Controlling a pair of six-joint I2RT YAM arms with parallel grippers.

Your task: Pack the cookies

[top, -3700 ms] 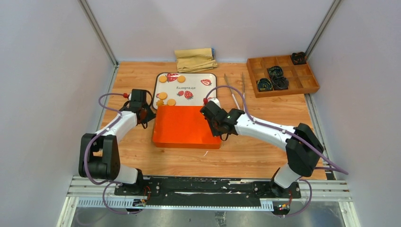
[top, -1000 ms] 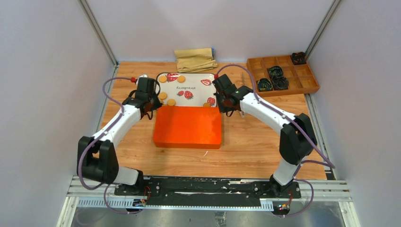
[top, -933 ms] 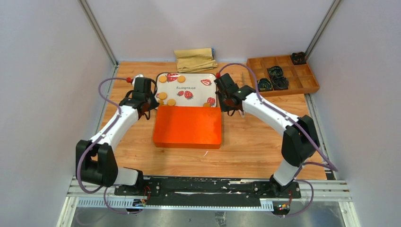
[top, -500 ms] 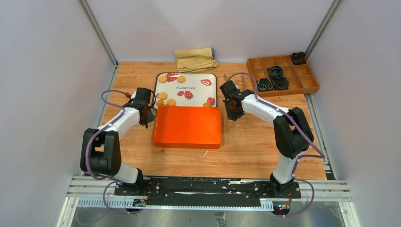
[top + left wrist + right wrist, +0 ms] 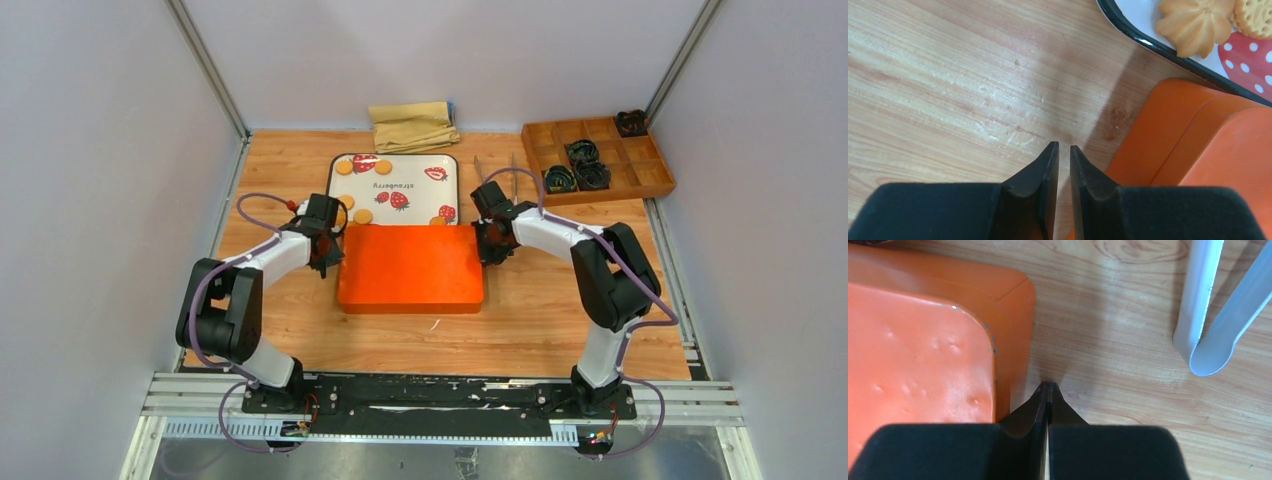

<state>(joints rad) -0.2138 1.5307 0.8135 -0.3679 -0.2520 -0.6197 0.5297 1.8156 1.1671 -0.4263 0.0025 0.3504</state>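
– Two robot arms reach over a wooden table (image 5: 290, 160), seen from above; where are their grippers?
– Low on either side of an orange box (image 5: 410, 268); the left gripper (image 5: 1064, 147) is just beside the box's left edge; the right gripper (image 5: 1047, 386) is just beside its right edge, near the far corner.
– Do they hold anything?
– Neither does; the left fingers stand almost together, with a thin slit of bare wood showing between them; the right fingers are pressed fully together on nothing; I cannot tell whether either one touches the box.
– And the cookies?
– Several golden cookies (image 5: 347, 202) lie on a white strawberry-print tray (image 5: 412, 170) just behind the box, most towards its left side; the left wrist view shows a flower-shaped one near the tray's black rim.
– Anything else?
– Metal tongs (image 5: 1205, 340) lie to the right of the box; a wooden organiser (image 5: 640, 165) holding dark items sits at the far right; a folded tan cloth (image 5: 413, 126) lies at the back.
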